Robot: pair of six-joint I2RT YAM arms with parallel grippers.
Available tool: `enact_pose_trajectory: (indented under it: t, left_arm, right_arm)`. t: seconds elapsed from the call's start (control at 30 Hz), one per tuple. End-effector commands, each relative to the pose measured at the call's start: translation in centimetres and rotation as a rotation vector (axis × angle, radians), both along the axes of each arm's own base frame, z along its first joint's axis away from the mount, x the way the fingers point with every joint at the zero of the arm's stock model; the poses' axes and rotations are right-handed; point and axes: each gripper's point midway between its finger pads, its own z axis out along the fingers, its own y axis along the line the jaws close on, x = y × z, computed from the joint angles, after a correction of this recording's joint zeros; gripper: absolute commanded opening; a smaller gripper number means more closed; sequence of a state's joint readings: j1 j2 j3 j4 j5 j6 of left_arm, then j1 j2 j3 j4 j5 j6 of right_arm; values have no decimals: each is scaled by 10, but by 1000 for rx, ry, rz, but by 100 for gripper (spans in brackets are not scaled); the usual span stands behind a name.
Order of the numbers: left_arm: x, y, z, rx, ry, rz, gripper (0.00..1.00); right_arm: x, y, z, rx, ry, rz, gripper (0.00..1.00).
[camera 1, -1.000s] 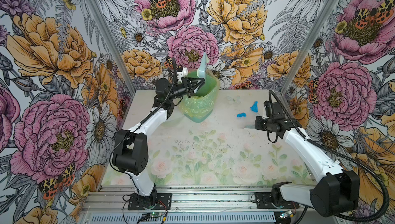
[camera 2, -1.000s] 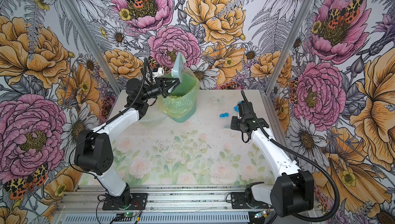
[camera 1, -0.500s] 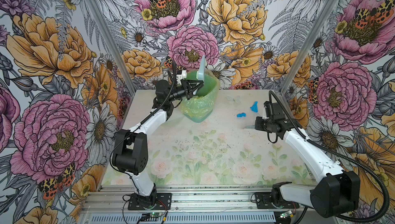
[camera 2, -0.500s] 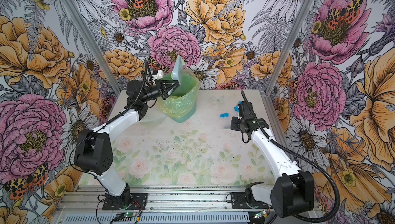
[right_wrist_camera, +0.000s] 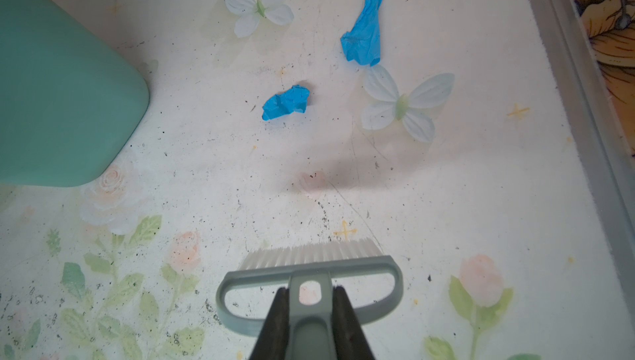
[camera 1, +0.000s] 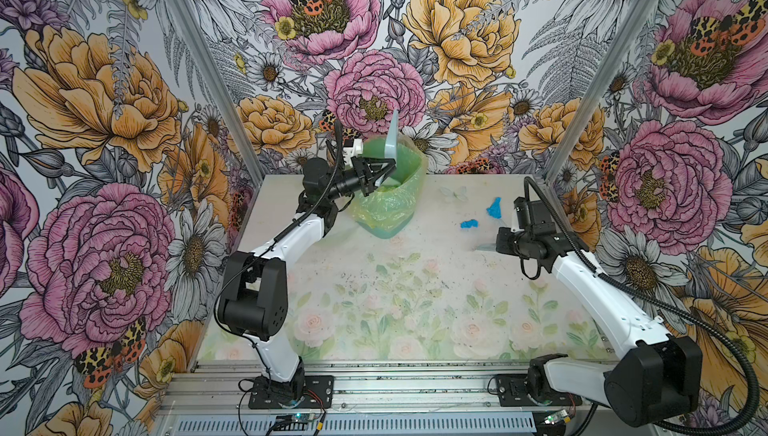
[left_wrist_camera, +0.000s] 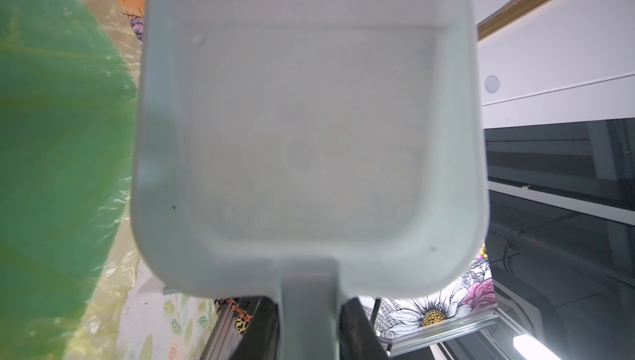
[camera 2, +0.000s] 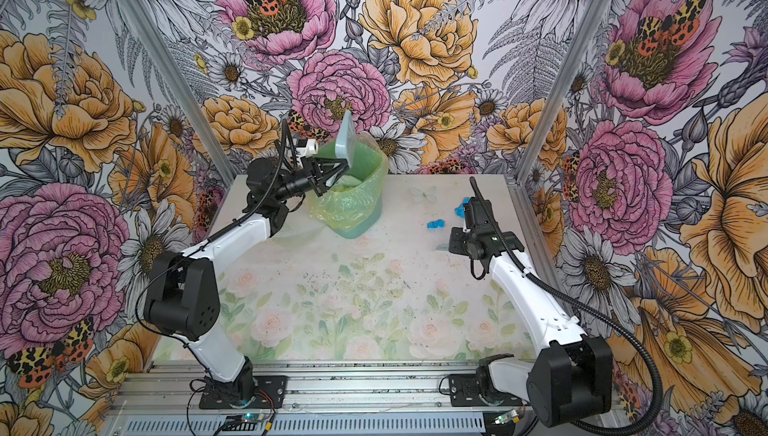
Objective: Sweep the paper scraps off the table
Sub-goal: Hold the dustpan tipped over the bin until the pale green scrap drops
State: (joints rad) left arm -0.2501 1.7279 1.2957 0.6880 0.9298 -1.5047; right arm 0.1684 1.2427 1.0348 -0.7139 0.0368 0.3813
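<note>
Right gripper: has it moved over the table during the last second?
No. In a top view the right gripper, shut on the brush, stays in the same spot, keeping the same gap to the blue paper scraps.

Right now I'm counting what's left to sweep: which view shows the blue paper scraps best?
The right wrist view: the crumpled scrap and the longer scrap lie large and unobstructed on the table beyond the brush. In both top views they are small blue specks; the left wrist view, filled by the dustpan, shows neither.
</note>
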Motion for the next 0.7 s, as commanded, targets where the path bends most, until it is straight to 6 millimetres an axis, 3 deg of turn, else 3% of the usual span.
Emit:
enact_pose_trajectory:
  t: [0.0,0.13,0.43,0.67]
  left_arm:
    - [-11,7,19,-12,-75,-5,20]
    - [-9,9,4,85,-66,38,19]
    - [-17,15,33,-136,-81,-44,19]
    - [-17,16,28,-154,-71,-46,19]
  right_arm:
    - [3,-1,10,17,-42,-15,0]
    - [2,-1,10,21,-43,-18,0]
    - [4,0,10,26,-38,-19,0]
    - [6,1,12,28,-42,-19,0]
